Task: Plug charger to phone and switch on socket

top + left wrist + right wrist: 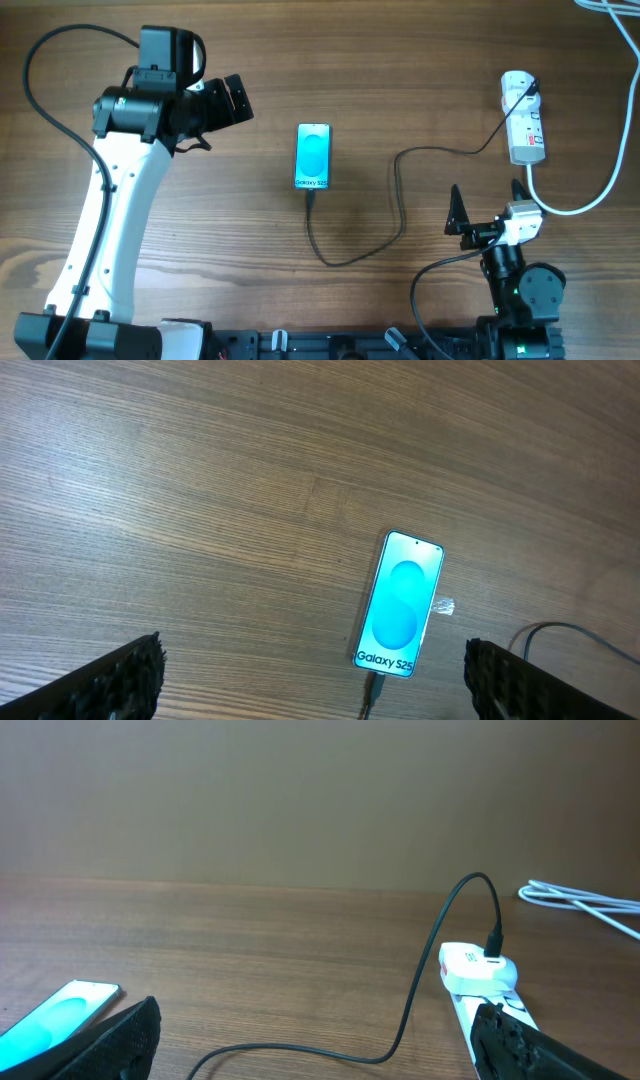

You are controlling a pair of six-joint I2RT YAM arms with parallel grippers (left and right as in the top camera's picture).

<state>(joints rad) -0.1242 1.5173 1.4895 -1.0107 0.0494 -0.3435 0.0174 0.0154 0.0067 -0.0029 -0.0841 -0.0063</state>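
Observation:
The phone (313, 157) lies flat mid-table with its cyan screen up, also seen in the left wrist view (400, 605) and at the left edge of the right wrist view (55, 1015). The black charger (400, 190) runs from the socket (523, 120) in a loop to the phone's bottom edge, where its plug end (370, 688) sits against the port. My left gripper (235, 100) hovers open, left of the phone, with nothing between its fingers (120, 680). My right gripper (488, 205) stands open below the socket (480, 970), empty, with the charger (420, 990) running clear of its fingers (520, 1045).
A thick white lead (590, 200) runs from the socket's near end and curves off the right side, with more white cable (580, 900) behind. A tiny clear scrap (443, 606) lies beside the phone. The left arm's black cable (40, 110) arcs at the far left.

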